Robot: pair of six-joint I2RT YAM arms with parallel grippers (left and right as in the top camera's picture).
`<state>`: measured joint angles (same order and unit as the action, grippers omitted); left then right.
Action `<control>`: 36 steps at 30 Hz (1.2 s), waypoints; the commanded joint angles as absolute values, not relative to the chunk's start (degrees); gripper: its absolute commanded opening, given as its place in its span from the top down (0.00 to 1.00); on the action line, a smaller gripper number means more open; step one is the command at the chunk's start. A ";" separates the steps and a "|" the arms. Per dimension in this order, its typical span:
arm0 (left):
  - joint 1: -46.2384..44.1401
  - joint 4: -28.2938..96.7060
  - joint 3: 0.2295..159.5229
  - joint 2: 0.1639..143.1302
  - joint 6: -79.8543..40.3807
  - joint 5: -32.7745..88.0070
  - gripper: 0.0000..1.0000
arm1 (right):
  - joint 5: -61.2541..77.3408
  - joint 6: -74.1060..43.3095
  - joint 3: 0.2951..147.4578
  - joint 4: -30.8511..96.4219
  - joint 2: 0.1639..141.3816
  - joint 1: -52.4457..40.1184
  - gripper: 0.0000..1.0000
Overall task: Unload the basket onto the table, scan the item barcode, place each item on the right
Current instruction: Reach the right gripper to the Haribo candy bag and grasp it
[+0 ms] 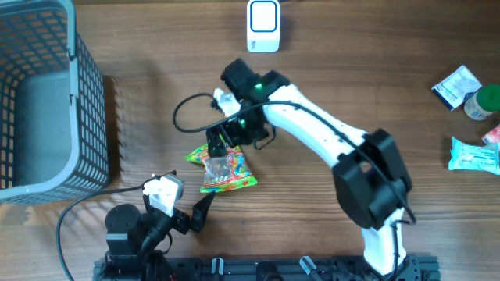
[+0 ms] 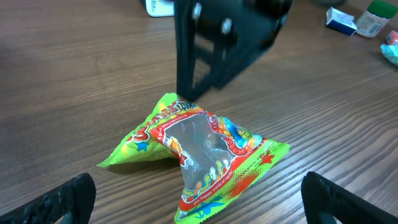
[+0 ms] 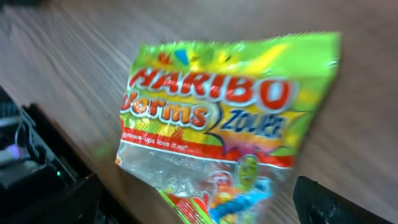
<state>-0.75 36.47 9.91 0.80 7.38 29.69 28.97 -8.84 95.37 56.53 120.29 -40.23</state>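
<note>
Overhead, the Haribo Worms bag (image 1: 224,168) lies mid-frame on the counter (image 1: 375,62), well below the white scanner (image 1: 263,26), with the right pincer (image 1: 223,140) and left pincer (image 1: 201,211) both spread empty; the left wrist view shows it ungrasped, the right wrist view its front upward, so scanning seems undone.

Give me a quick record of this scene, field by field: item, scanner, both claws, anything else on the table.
item: Haribo bag, lying on the table, front up, no barcode showing
reader: white scanner at the far edge, apart from the bag
right claw: open, above the bag, not gripping it
left claw: open, empty, short of the bag
other: grey basket at left; small packets at right
</note>
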 commanded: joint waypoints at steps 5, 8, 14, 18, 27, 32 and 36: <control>-0.95 36.32 9.69 0.43 7.20 29.74 0.00 | 24.01 -10.85 94.43 57.14 123.46 -43.24 0.00; -0.97 36.29 9.69 0.43 7.20 29.74 0.00 | 17.98 -15.20 88.60 52.69 123.57 -43.70 0.00; -0.95 36.32 9.69 0.43 7.20 29.76 0.00 | 16.34 -18.17 83.77 46.50 123.68 -43.64 0.72; -0.95 36.29 9.69 0.43 7.20 29.74 0.00 | 29.32 -18.04 84.55 45.69 123.66 -42.78 0.96; -0.97 36.29 9.69 0.43 7.20 29.74 0.00 | 89.06 3.92 86.87 58.63 123.22 -22.26 0.95; -0.95 36.32 9.69 0.43 7.20 29.74 0.00 | 92.20 5.93 86.76 45.41 123.22 -23.42 0.95; -0.97 36.29 9.69 0.43 7.22 29.76 0.00 | 30.11 -15.86 86.67 51.27 123.22 -23.44 0.95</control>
<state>-0.75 36.49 9.89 0.80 7.38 29.69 69.52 -2.50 86.26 46.89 122.69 -23.55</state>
